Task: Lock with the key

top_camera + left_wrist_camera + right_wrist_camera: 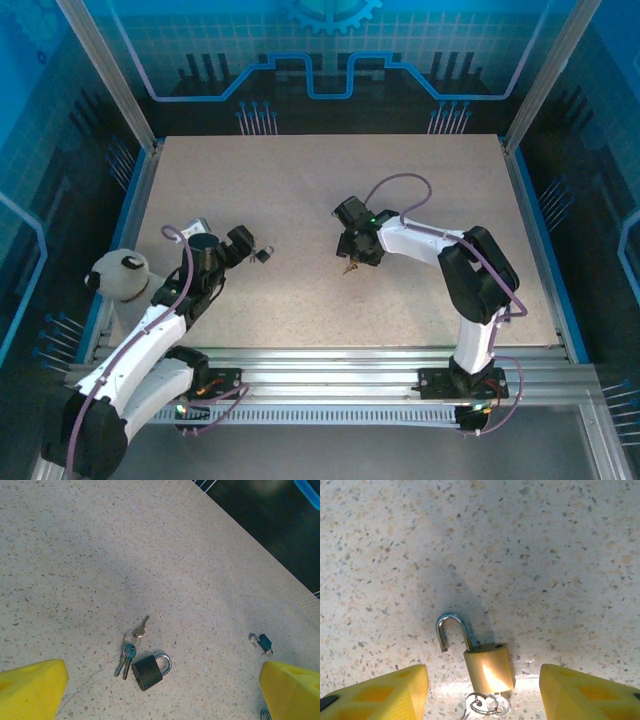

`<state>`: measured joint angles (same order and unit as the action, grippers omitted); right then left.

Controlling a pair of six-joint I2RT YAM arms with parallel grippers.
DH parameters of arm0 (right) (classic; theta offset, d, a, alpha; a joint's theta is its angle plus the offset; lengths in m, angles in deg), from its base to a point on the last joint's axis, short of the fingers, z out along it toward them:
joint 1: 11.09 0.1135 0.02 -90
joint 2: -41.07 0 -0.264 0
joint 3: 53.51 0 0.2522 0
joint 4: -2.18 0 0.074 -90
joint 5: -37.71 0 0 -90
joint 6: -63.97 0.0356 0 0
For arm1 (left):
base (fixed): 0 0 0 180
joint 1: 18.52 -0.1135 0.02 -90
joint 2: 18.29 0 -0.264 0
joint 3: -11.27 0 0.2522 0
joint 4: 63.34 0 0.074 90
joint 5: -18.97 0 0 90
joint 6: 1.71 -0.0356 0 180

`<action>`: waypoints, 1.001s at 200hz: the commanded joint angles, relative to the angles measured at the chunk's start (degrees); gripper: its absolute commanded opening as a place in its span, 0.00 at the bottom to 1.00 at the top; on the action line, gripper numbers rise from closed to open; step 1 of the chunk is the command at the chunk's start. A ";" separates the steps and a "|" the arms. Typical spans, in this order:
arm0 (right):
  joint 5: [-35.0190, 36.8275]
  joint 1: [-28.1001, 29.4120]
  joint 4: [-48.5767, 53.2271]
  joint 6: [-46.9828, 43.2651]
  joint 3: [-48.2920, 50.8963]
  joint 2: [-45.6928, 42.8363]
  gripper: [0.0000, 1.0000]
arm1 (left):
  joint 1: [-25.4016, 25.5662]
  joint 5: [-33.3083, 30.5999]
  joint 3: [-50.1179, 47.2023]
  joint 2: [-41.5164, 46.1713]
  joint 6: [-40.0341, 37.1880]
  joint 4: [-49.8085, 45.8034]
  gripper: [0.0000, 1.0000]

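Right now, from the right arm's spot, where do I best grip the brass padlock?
I'd grip the brass padlock by its body, straight down, fingers closing on its two side edges. It lies flat, open shackle at the far end, key ring at the near end, so only the sides are free.

The padlock (pixel 489 669) is gold, its shackle (pixel 451 625) silver, the table (pixel 545 555) beige with dark speckles.

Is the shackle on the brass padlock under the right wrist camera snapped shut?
No, the brass padlock lies with its shackle swung open, one end hanging free of the body.
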<state>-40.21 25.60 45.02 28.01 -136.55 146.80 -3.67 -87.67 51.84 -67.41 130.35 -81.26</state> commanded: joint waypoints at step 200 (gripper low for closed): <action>4.73 2.93 4.27 -10.45 -3.94 6.25 0.49 | 0.44 0.86 -1.01 -0.50 0.04 1.12 0.99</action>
<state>-37.18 27.77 47.42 18.44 -139.02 151.70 -3.67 -87.67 51.84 -67.76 130.35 -81.13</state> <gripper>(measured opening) 0.493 0.992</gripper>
